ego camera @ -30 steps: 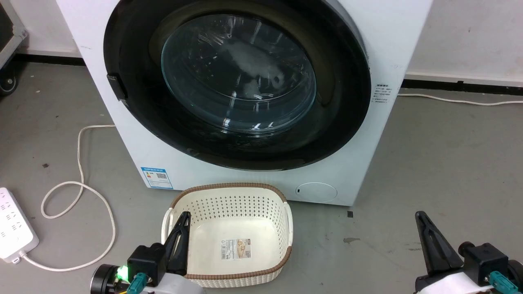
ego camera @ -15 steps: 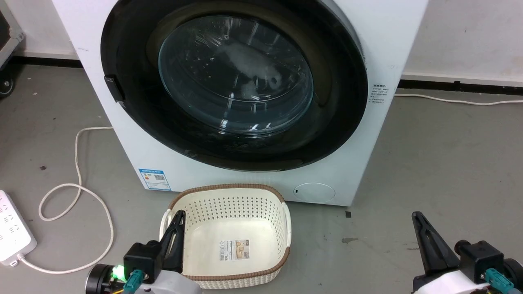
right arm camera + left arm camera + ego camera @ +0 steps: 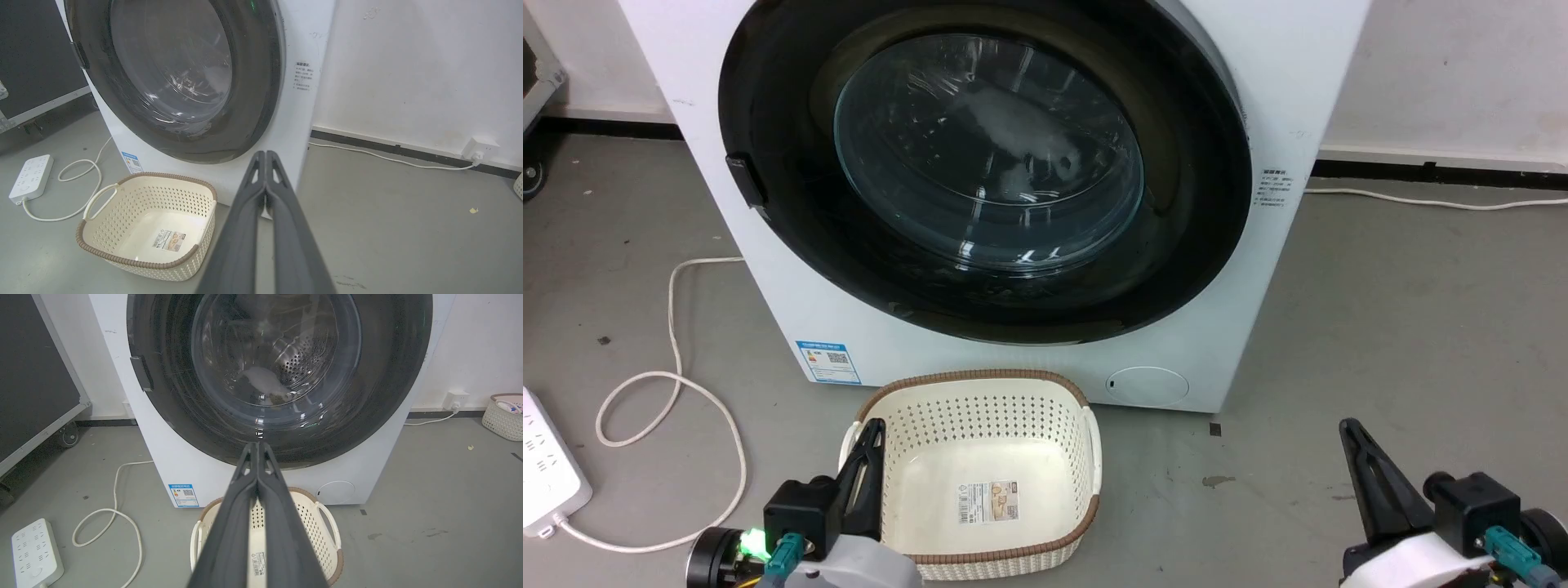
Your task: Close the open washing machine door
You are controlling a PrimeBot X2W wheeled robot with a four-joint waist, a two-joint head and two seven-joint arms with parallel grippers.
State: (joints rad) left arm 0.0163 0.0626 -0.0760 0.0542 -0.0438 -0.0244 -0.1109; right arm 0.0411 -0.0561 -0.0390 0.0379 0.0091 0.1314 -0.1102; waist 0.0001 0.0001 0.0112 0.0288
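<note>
The door [image 3: 984, 171] is seen lying flat against the front of the machine [image 3: 1298, 82], its glossy black rim set into the white panel with no gap to be made out. It is judged shut, or all but latched. The door is taken to be heavy and stiff, free only to swing, with a slippery rim and a glass bowl that should not be pressed hard. Any last push would best be given flat on the rim, near the small dark block [image 3: 743, 180] at its left edge, though whether that is catch or hinge cannot be told. A pale basket [image 3: 980, 377] is set on the floor [image 3: 1405, 327] just before the machine. The left gripper [image 3: 874, 426] is held low at the basket's left rim, the right gripper [image 3: 1347, 425] well apart over bare floor. Both are pinched fully together and nothing is carried. A power strip [image 3: 547, 482] and cable [image 3: 671, 310] are seen at the left.
</note>
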